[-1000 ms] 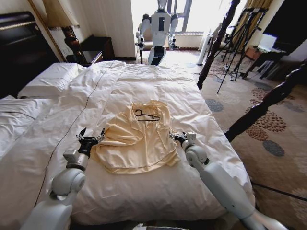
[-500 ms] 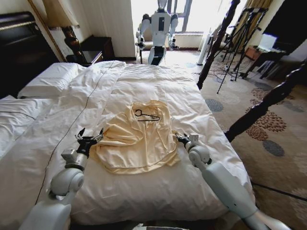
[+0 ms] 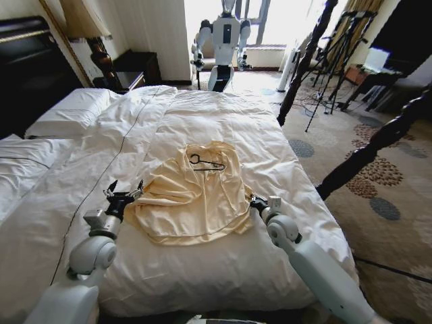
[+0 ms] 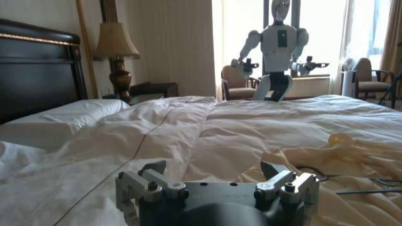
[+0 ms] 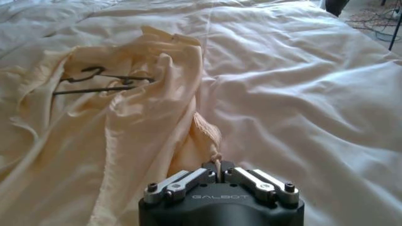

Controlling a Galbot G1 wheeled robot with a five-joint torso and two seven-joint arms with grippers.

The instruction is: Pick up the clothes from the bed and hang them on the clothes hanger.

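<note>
Hidden: the lower part of the hanger (image 3: 206, 162) is tucked under the folds of the shirt (image 3: 192, 202); just its hook and two thin bars show near the collar. In the right wrist view the fingertips meet in a small dark gap, and what sits between them is hard to make out beyond a thin strip of cream cloth.
Shirt: lies crumpled on the white duvet of the bed (image 3: 223, 121), between the two grippers, collar on the far side.
Right gripper (image 3: 254, 200): jaws pinched together on the shirt's right edge, a ridge of fabric running straight away from them toward the hanger (image 5: 100, 79).
Left gripper (image 3: 123, 193): jaws spread wide with nothing in them, sitting at the shirt's left edge; the cloth (image 4: 351, 155) lies just past and to the right of the open fingers (image 4: 154, 168).
Hanger from the jaws: well beyond both, nearer the far end of the shirt.
Change: the right gripper has slid outward toward the bed's edge, pulling the hem with it; the left has eased slightly back.
</note>
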